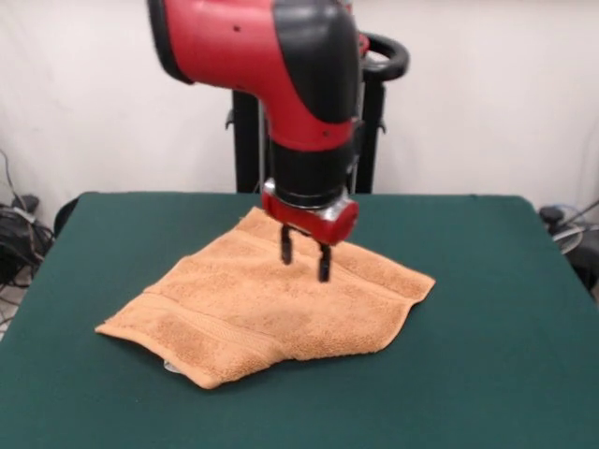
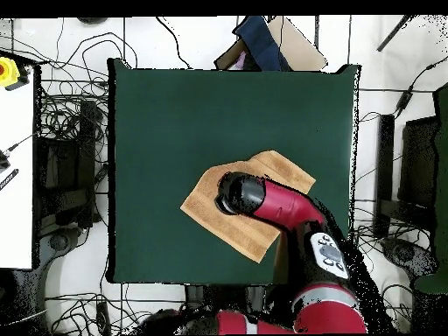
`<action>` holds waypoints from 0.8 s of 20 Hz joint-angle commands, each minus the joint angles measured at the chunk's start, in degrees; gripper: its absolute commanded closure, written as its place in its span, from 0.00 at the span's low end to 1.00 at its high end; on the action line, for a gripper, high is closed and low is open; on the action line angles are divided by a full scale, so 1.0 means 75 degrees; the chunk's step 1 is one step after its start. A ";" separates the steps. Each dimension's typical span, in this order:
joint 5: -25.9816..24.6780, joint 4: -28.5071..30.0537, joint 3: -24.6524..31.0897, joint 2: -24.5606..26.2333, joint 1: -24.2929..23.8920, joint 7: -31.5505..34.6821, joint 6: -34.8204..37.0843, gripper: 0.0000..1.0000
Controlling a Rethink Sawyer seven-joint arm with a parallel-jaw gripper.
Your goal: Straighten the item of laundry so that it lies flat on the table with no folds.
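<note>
The orange-tan towel (image 1: 234,313) lies on the dark green table (image 1: 487,309), a little toward the robot's side. Its near edge looks thick and doubled over, and a bit of white tag (image 1: 171,367) peeks out beneath that edge. A band stripe runs along its left part. My gripper (image 1: 304,254) hangs over the towel's far middle, open and empty, with its fingertips (image 1: 324,267) just above the cloth. In the overhead view the towel (image 2: 203,208) shows on the table (image 2: 175,114), but the arm (image 2: 271,203) covers its middle and hides the gripper.
The black pedestal (image 1: 245,140) stands behind the table's far edge. Cables (image 1: 19,234) lie on the floor at the left. In the overhead view a white bench (image 2: 16,175) stands at the left and a cardboard box (image 2: 293,44) lies past the table's far edge.
</note>
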 commanded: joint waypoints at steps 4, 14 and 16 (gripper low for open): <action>-0.0805 -0.1647 -0.0670 -0.0199 0.0047 0.0196 0.0840 0.00; -0.1469 -0.0915 0.0092 0.0365 -0.0906 -0.0318 0.0221 0.00; -0.1558 -0.0572 0.0253 0.0435 -0.1085 -0.0307 0.0057 0.00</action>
